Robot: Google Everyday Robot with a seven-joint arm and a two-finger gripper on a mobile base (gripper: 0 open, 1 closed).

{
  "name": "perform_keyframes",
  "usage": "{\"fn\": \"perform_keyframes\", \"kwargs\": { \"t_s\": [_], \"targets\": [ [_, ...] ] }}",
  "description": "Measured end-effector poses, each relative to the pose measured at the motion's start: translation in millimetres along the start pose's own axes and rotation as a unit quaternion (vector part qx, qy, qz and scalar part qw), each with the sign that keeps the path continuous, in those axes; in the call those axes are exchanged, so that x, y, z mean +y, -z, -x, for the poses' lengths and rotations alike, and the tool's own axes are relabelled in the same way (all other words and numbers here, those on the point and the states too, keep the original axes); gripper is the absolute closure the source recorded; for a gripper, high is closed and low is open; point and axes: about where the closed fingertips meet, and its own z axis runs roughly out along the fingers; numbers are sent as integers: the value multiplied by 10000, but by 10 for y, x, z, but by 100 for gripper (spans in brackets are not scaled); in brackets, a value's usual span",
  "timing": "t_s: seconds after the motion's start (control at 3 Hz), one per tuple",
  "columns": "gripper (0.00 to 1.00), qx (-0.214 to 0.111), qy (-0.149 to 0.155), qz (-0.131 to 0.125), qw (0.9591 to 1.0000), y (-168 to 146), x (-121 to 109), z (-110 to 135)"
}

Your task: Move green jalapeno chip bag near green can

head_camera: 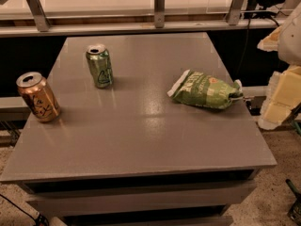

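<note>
Green jalapeno chip bag (204, 91) lies near, left of the tool (277, 100).

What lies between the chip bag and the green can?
Nothing: in the camera view, only bare tabletop separates the green can from the green jalapeno chip bag. The gripper is in view.

The green can (99, 66) stands upright on the grey table (141, 135), with its top open. The copper-orange can (37, 97) stands upright to the left of the green can and nearer the camera, apart from it. The green jalapeno chip bag (205, 90) lies flat, well to the right of the green can. Farther right of the green can, past the table's edge, a pale blocky shape is probably the gripper (282, 98).
</note>
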Motion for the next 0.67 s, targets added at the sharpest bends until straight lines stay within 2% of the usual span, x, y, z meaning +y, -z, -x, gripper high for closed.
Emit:
{"fn": "perform_keyframes", "kwargs": {
  "t_s": [0.33,0.67],
  "targets": [
    [0,-43,50,-21,10000,-79,-66,33],
    [0,-244,78,49,9997,-349,-290,113]
  ]
}}
